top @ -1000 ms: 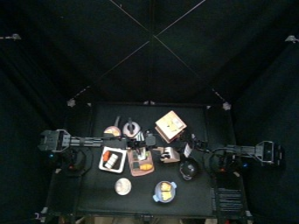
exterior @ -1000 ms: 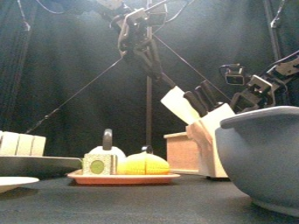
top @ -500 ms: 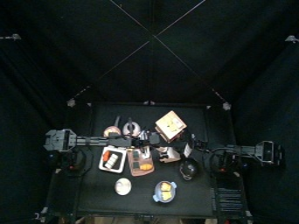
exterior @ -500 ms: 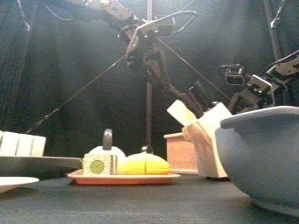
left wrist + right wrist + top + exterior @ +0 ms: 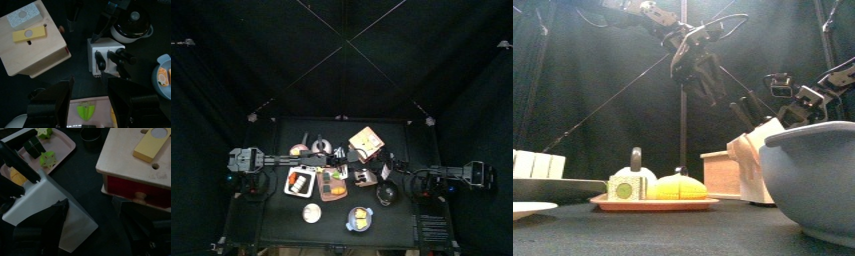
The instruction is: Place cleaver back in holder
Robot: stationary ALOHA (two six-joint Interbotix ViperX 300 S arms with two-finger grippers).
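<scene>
The holder (image 5: 107, 61) is a white slanted block; it also shows as the holder (image 5: 47, 210) and the holder (image 5: 758, 162). The cleaver (image 5: 754, 108) stands in it with its blade hidden, so only a black handle sticks out beside another one. My left gripper (image 5: 90, 100) hangs open above the handles, holding nothing. In the front view the left gripper (image 5: 700, 72) is well above the block. My right gripper (image 5: 90, 230) is open close beside the holder's side; I cannot tell whether it touches.
A tan wooden box (image 5: 30, 42) with a yellow piece and a red drawer (image 5: 137, 193) stands right next to the holder. A black pot (image 5: 131, 27), a pink tray (image 5: 653, 202) of food and a grey bowl (image 5: 814, 180) crowd around.
The cleaver's white blade has slid down into the holder. The left gripper has opened, let go of the handle and moved a little sideways. The right arm has stayed put.
</scene>
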